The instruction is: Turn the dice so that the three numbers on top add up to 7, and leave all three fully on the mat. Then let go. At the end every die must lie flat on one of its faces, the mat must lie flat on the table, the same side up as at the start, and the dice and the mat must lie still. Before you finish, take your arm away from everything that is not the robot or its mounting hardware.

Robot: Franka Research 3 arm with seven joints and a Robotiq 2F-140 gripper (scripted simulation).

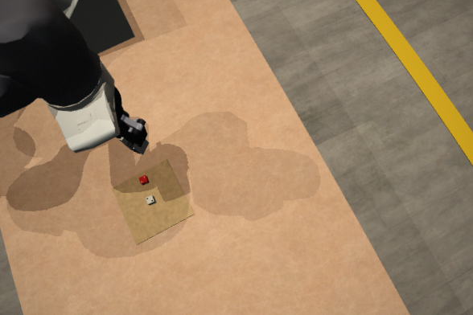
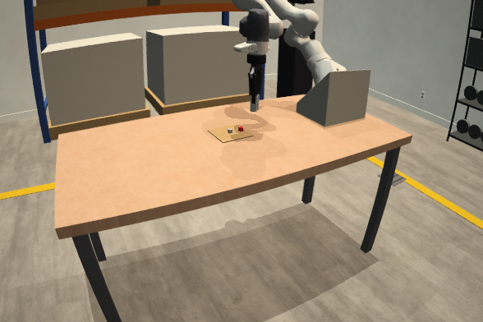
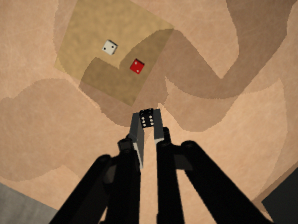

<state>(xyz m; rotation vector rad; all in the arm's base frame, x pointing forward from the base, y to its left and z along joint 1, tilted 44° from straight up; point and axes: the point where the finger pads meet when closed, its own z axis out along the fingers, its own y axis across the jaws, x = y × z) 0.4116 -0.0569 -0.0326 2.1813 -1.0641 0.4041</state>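
Note:
The gripper (image 1: 141,149) (image 2: 255,109) (image 3: 148,118) is shut on the black die (image 3: 147,121) and holds it above the table, just off the mat's edge. The die's face towards the wrist camera shows six white pips. The mat (image 1: 149,227) (image 2: 223,138) (image 3: 87,27) is yellowish and lies flat. On it lies a red die (image 1: 143,179) (image 2: 241,128) (image 3: 137,66), nearer the gripper, with two pips seen on top. A white die (image 1: 150,200) (image 2: 230,131) (image 3: 109,47) lies nearer the mat's middle, with two dark pips on top. The top and exterior views do not show the black die.
The grey wedge-shaped base block (image 1: 102,20) (image 2: 347,98) stands on the table (image 1: 261,265) (image 2: 144,172) behind the gripper. The arm's shadows fall across part of the mat and the red die. Large grey boxes (image 2: 94,82) stand beyond the table.

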